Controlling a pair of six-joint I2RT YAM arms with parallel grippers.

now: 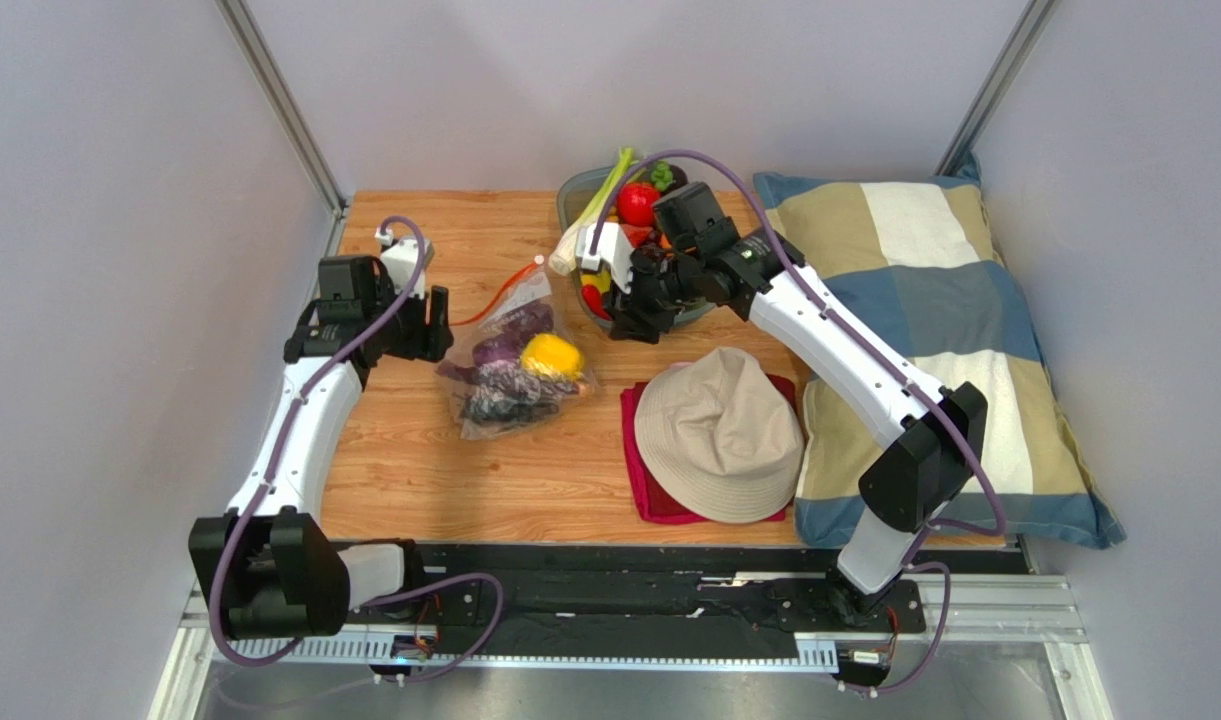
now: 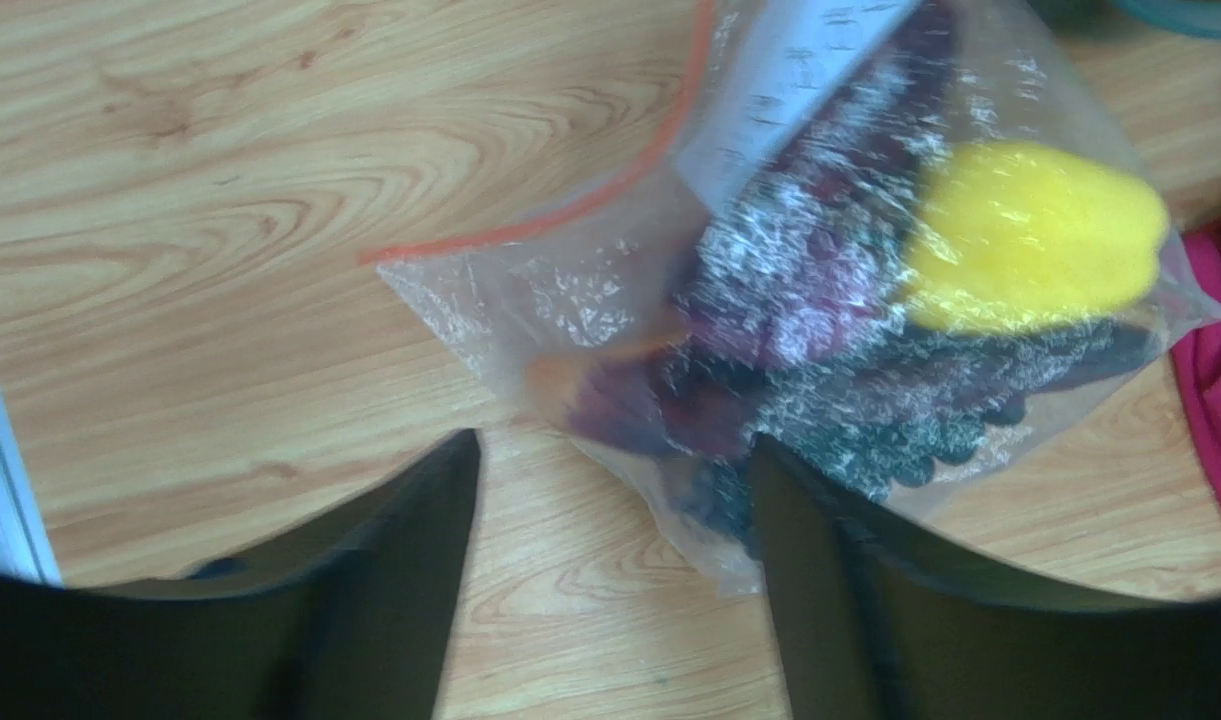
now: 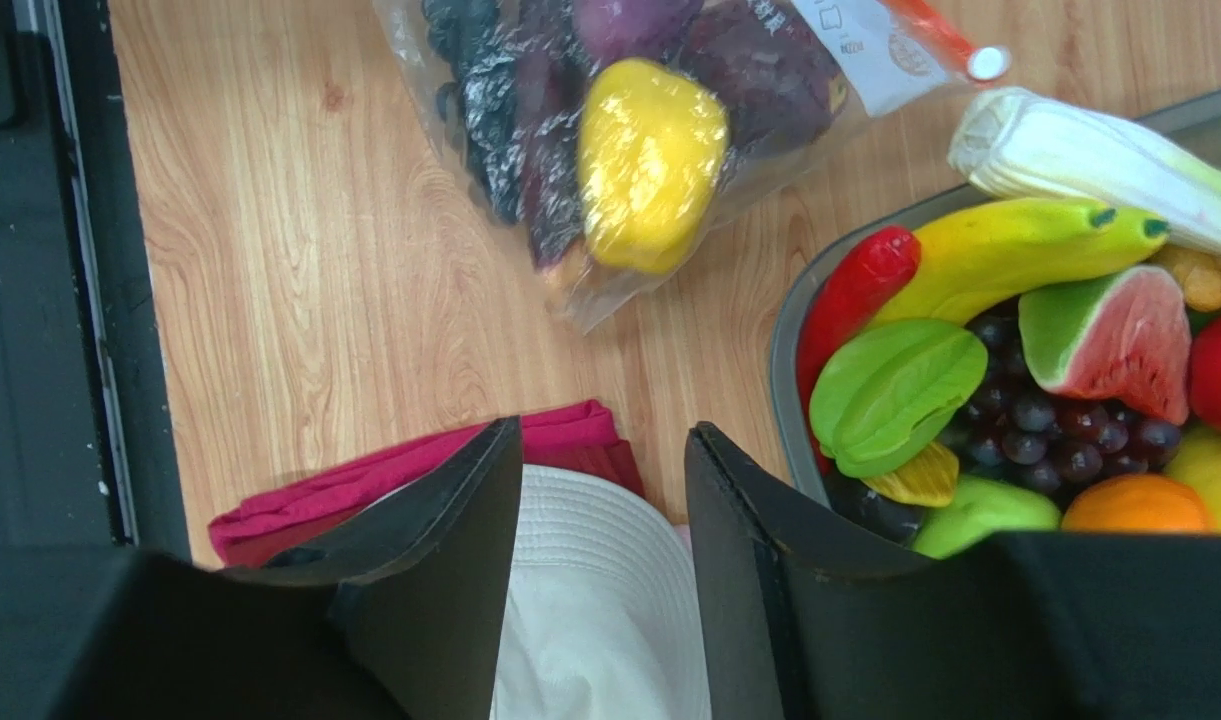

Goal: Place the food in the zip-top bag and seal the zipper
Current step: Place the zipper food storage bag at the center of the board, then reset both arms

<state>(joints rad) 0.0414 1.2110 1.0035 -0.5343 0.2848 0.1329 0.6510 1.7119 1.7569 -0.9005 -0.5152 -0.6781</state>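
The zip-top bag lies on the wooden table, holding a yellow pepper, dark grapes and purple pieces. Its orange zipper runs along the mouth on the far side. In the left wrist view the bag sits just ahead of my left gripper, which is open and empty, with the bag's corner by the right finger. My right gripper hangs open and empty over the hat, next to the grey bowl of food: banana, watermelon slice, red chilli, grapes.
A beige hat rests on a red cloth at the table's front right. A checked pillow fills the right side. The bowl stands at the back middle. Bare wood lies left of and in front of the bag.
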